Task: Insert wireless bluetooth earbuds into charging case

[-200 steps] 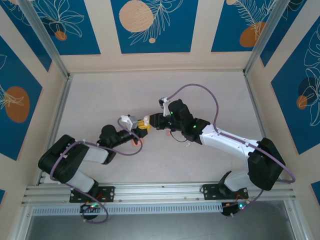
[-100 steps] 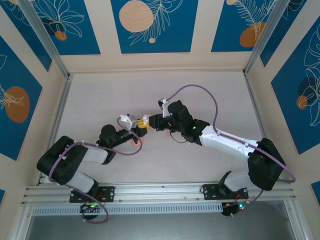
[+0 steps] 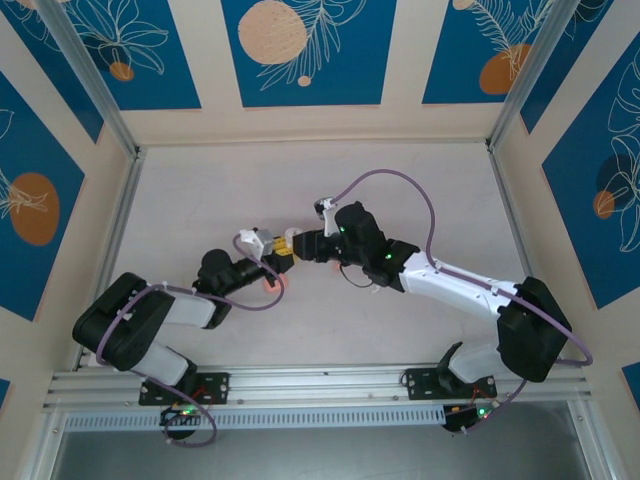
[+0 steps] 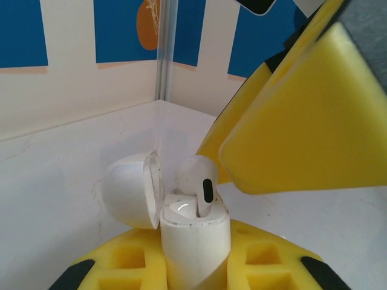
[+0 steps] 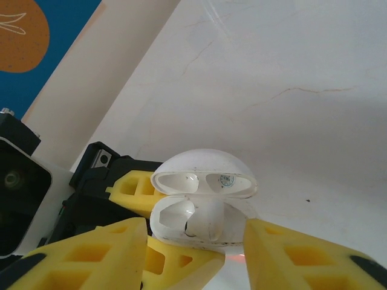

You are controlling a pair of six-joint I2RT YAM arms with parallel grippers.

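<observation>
Seen from above, the left end effector [image 3: 281, 256] and the right end effector [image 3: 298, 243] meet tip to tip over the middle of the pale surface [image 3: 300, 180], the two arms reaching in from either side. In the left wrist view we see the case [image 4: 195, 241], here white rather than tinted, clamped between the yellow fingers [image 4: 266, 260] of the left end effector. The case is held off the surface with its long axis close to upright and its opening facing up. Its lid [image 4: 127, 190] is swung fully back on the hinge and hangs to the left in this view, hollow side toward the case body. One earbud [image 4: 196, 178] stands in the right-hand well. Its long axis is near vertical, the stem points down into the well, the rounded head rises above the rim, and a dark oval patch faces the left wrist camera. The neighbouring well appears empty. In the right wrist view the fingers of the right end effector are spread wide, one on each side of the open case and gripping nothing. In the left wrist view, one finger [image 4: 302, 121] of the right end effector lies just beside the head of the earbud; we cannot tell whether they touch.
</observation>
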